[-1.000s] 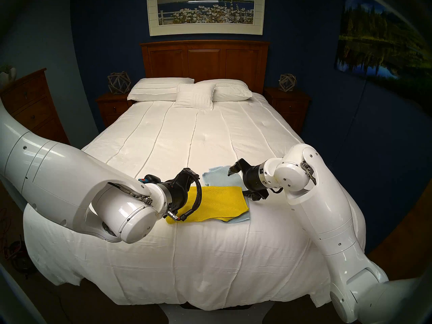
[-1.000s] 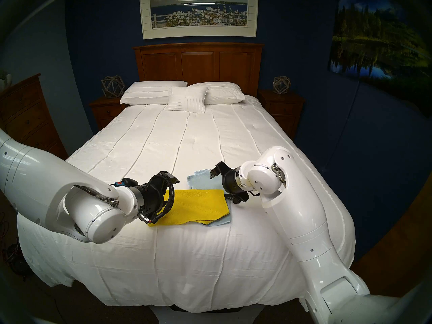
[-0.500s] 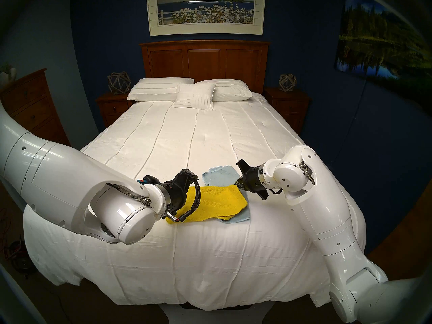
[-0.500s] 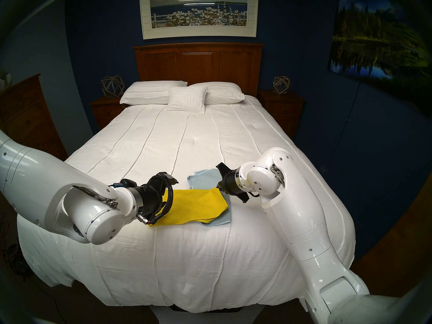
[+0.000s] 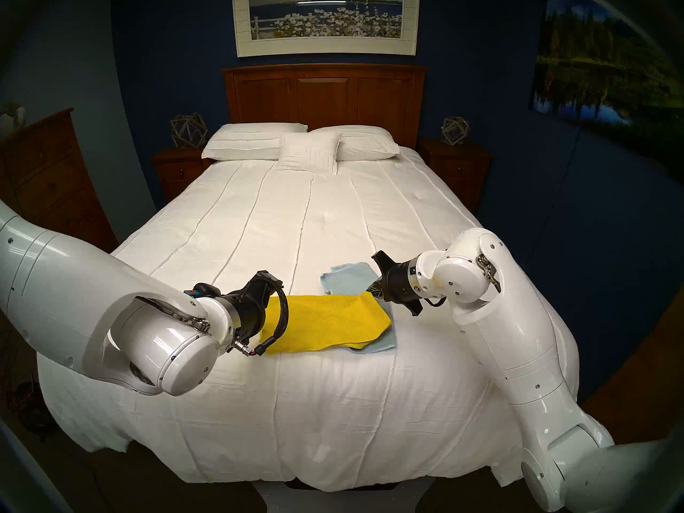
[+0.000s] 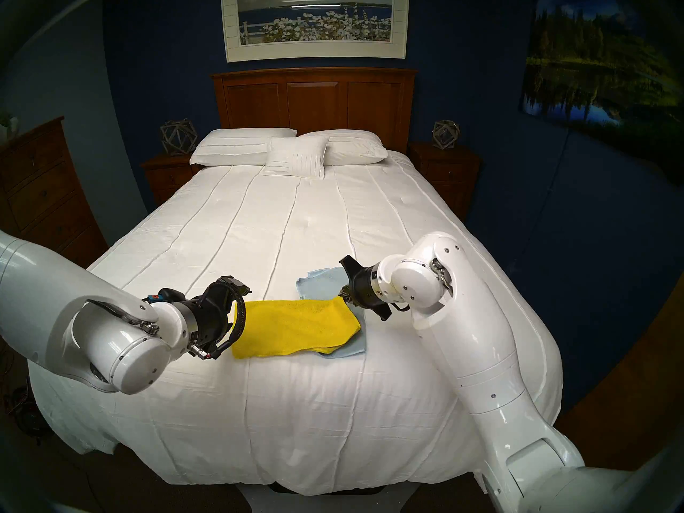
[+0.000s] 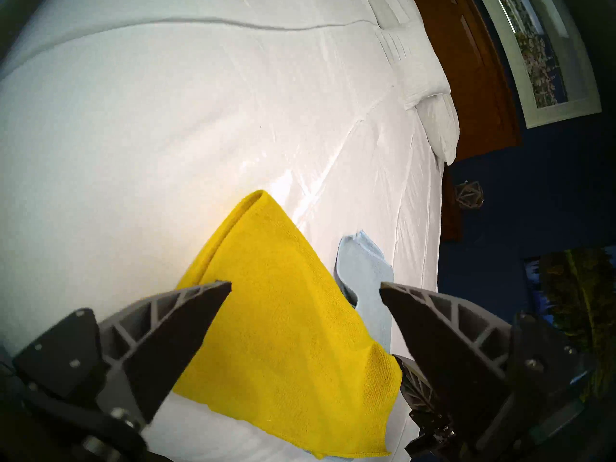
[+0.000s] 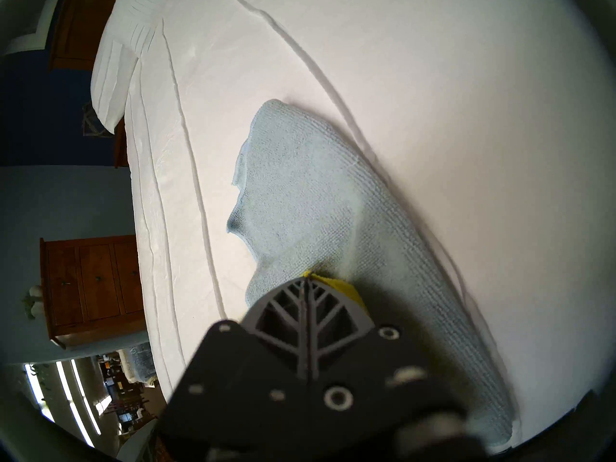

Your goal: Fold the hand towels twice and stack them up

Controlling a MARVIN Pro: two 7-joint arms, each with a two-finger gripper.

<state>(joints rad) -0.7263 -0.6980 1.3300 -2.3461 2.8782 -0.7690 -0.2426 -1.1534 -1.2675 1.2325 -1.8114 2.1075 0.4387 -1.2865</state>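
Observation:
A bright yellow hand towel [image 5: 333, 321] lies folded near the bed's front edge, its right part on top of a pale blue hand towel [image 5: 346, 279]. My right gripper [image 5: 373, 292] is shut on the yellow towel's far right corner and lifts it slightly. In the right wrist view the shut fingertips [image 8: 308, 278] pinch a bit of yellow [image 8: 346, 289] above the blue towel [image 8: 310, 191]. My left gripper [image 7: 305, 286] is open and empty just above the yellow towel's [image 7: 283, 318] left end.
The white bedspread [image 5: 296, 223] covers the whole bed. White pillows [image 5: 303, 145] lie at the wooden headboard [image 5: 325, 94]. Nightstands stand on both sides. A wooden dresser [image 5: 48, 168] stands at the far left.
My right gripper has shut on the yellow towel's far right corner, raising it a little. My left arm has drawn back to the left, uncovering the towel's left part.

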